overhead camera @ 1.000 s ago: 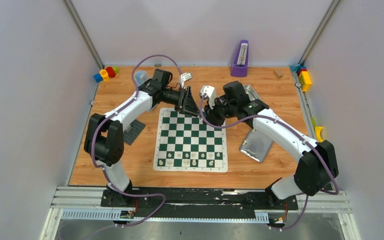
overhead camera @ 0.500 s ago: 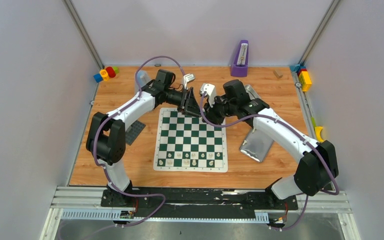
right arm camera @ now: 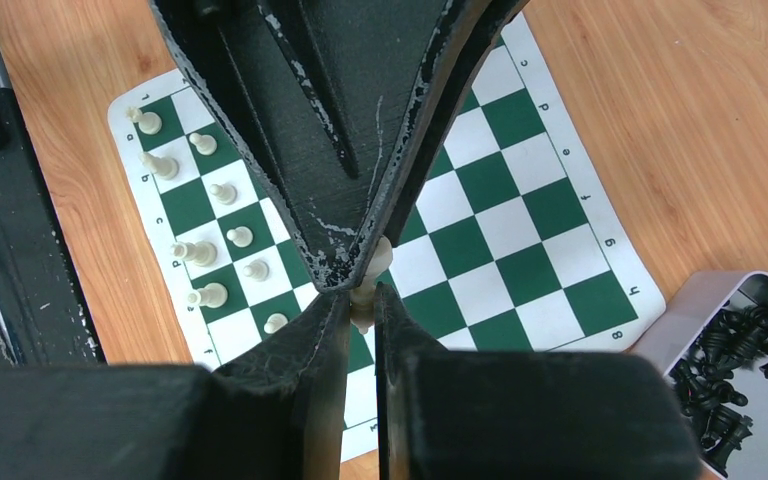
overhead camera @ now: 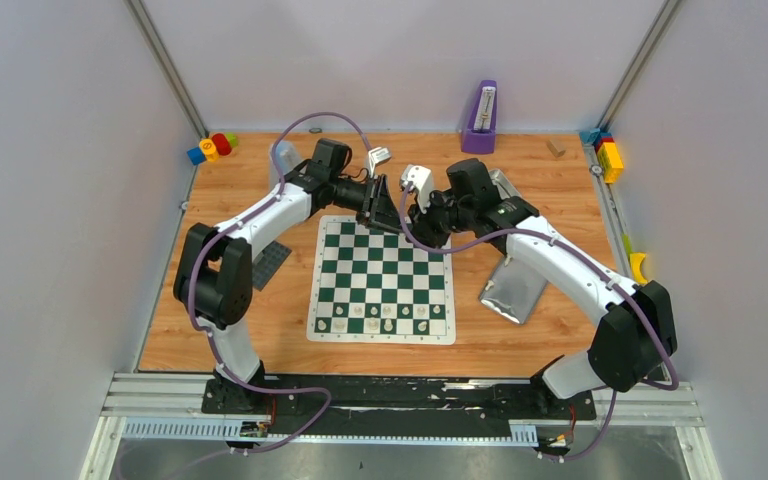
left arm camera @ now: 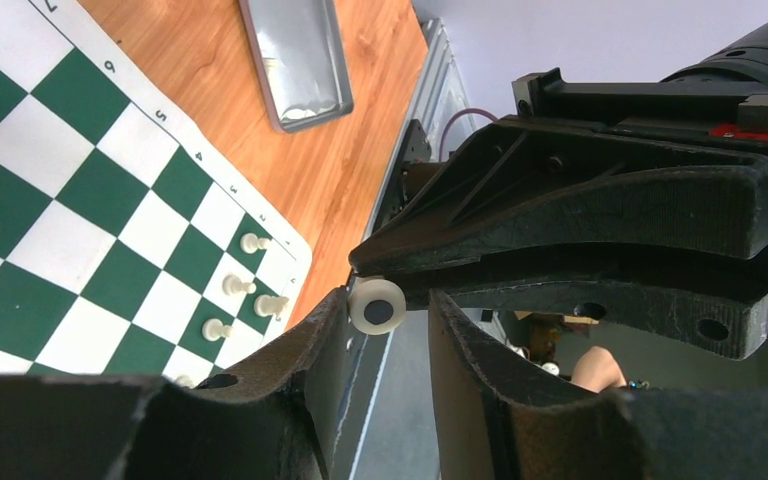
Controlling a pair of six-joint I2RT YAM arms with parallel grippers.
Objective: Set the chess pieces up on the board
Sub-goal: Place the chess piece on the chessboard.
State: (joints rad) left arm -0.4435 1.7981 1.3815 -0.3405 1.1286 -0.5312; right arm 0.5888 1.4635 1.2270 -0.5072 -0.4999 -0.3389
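The green-and-white board (overhead camera: pixel 382 272) lies mid-table. Several cream chess pieces (overhead camera: pixel 380 318) stand on its two near rows, also seen in the wrist views (right arm camera: pixel 200 250) (left arm camera: pixel 245 290). Both grippers meet above the board's far edge. My right gripper (right arm camera: pixel 362 295) is shut on one cream chess piece (right arm camera: pixel 364 300), held off the board. In the left wrist view that piece's round base (left arm camera: pixel 378 306) sits between my left gripper's (left arm camera: pixel 390 310) fingertips. It touches one finger, with a gap to the other, so the left gripper is open around it.
A silver tin (overhead camera: pixel 513 285) with black pieces (right arm camera: pixel 750 370) lies right of the board. A dark grey plate (overhead camera: pixel 268 262) sits left of it. A purple object (overhead camera: pixel 480 115) stands at the back wall, with coloured blocks in the far corners (overhead camera: pixel 212 147) (overhead camera: pixel 608 155).
My left arm has edged right toward the right gripper, and its jaws have narrowed around the held piece. The right arm has stayed put.
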